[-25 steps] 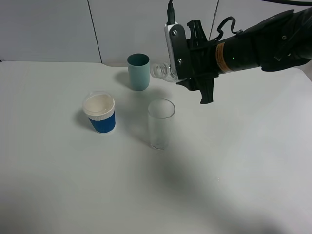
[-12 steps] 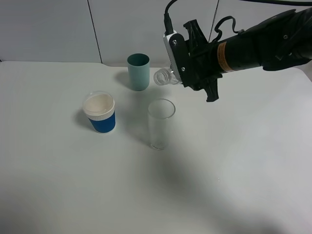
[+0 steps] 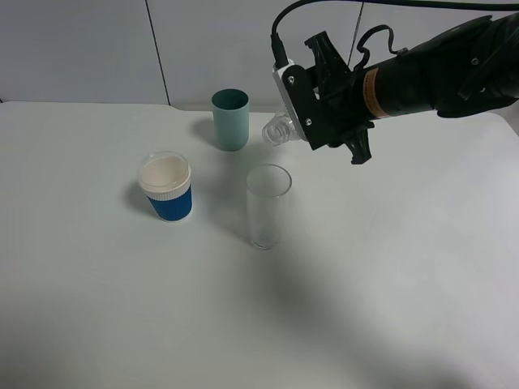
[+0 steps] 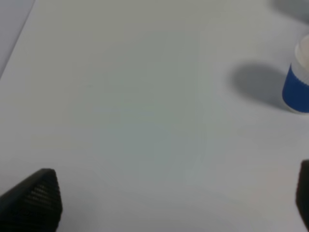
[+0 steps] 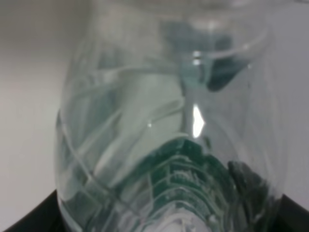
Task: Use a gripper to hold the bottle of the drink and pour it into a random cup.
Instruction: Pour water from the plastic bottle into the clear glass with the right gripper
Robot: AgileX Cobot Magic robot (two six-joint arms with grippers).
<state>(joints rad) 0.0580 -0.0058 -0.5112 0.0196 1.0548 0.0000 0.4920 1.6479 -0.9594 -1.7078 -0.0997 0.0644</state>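
The right gripper [image 3: 312, 121] was closed around the bottle [image 3: 278, 130] and held it in the air above the table [image 3: 389, 284]. The bottle lay almost on its side, and its open mouth pointed to the left of the high view. The mouth was higher than the rim of the clear glass [image 3: 268, 207] and a little behind it, near the teal cup [image 3: 231, 119]. In the right wrist view the clear body of the bottle filled nearly the whole picture, with greenish ridges at its lower part. I could not tell if any drink was running out. The glass stood upright in front of the teal cup and to the right of the paper cup with the blue sleeve [image 3: 166, 188]. The left gripper [image 4: 169, 203] hung over the bare table with its fingers wide apart, holding nothing.
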